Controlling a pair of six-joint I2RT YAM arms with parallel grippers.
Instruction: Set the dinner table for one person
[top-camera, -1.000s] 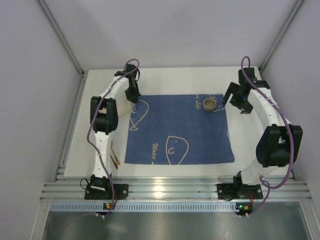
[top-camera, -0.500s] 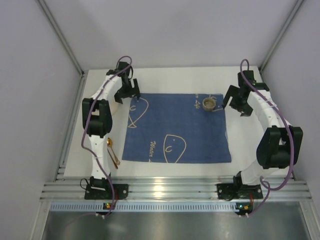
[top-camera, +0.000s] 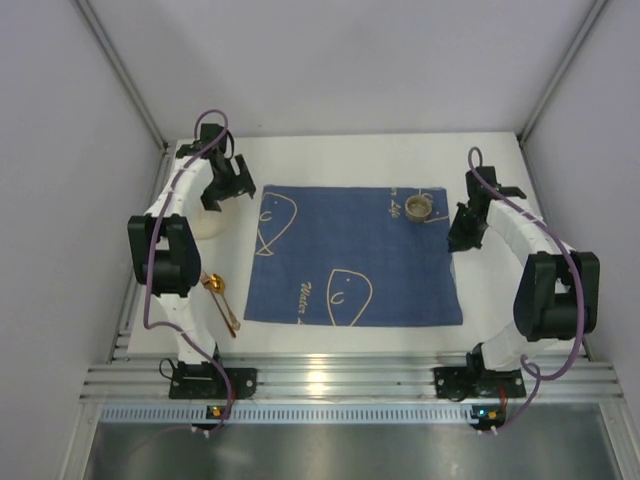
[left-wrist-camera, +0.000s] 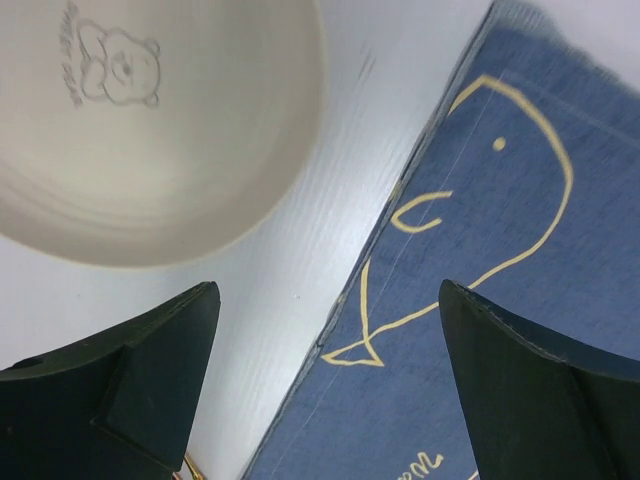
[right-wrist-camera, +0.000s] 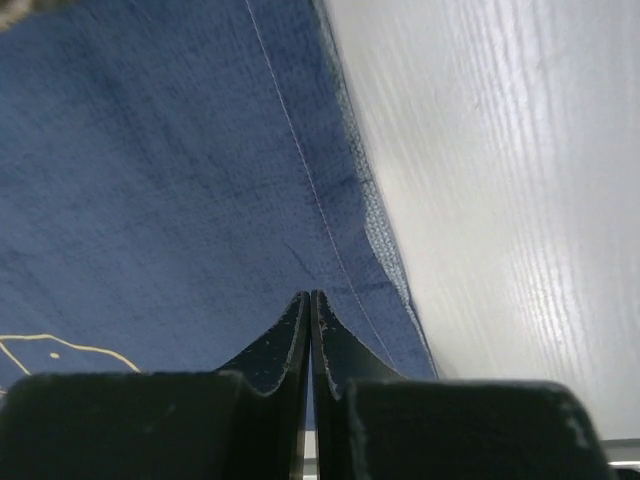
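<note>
The white dinner table (top-camera: 350, 160) carries a blue whale-print placemat (top-camera: 355, 255) in its middle. A cream bowl (top-camera: 208, 222) with a bear drawing (left-wrist-camera: 120, 70) sits left of the mat, and a gold spoon (top-camera: 220, 295) lies in front of it. My left gripper (top-camera: 228, 185) hangs open and empty above the gap between the bowl (left-wrist-camera: 150, 130) and the mat's left edge (left-wrist-camera: 480, 330). My right gripper (top-camera: 460, 240) is just above the mat's right edge. In the right wrist view its fingers (right-wrist-camera: 310, 295) are shut, holding nothing.
A small tan cup (top-camera: 419, 207) stands on the mat's back right corner, just left of my right wrist. White walls close in the table on the left, right and back. An aluminium rail (top-camera: 340, 380) runs along the near edge.
My left gripper let go at the mat's back left corner, opened and swung left over the bowl. My right gripper came down toward the mat's right edge and shut.
</note>
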